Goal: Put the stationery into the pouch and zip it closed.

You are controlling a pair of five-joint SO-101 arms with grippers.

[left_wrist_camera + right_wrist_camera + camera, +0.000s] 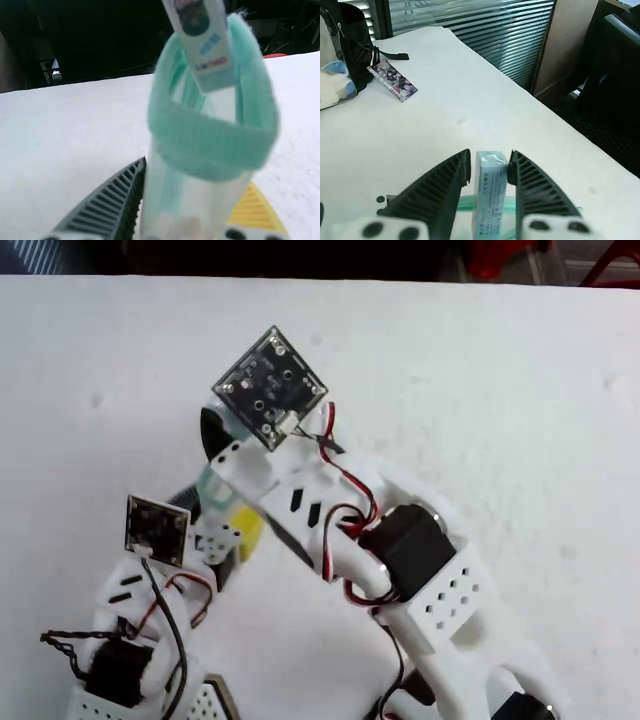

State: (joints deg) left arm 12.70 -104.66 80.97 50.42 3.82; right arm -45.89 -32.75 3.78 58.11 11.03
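White plastic right arm (400, 570) extends from the near edge toward the table's centre, with its wrist camera board (270, 388) uppermost. Its black ribbed right gripper (489, 157) is clamped on a pale blue rectangular block (490, 200). White plastic left arm (120, 650) stands beside it. Its left gripper (195, 175), with one grey ribbed finger (110, 205) and one yellow finger (255, 212), grips a clear, green-rimmed pouch (212, 135).
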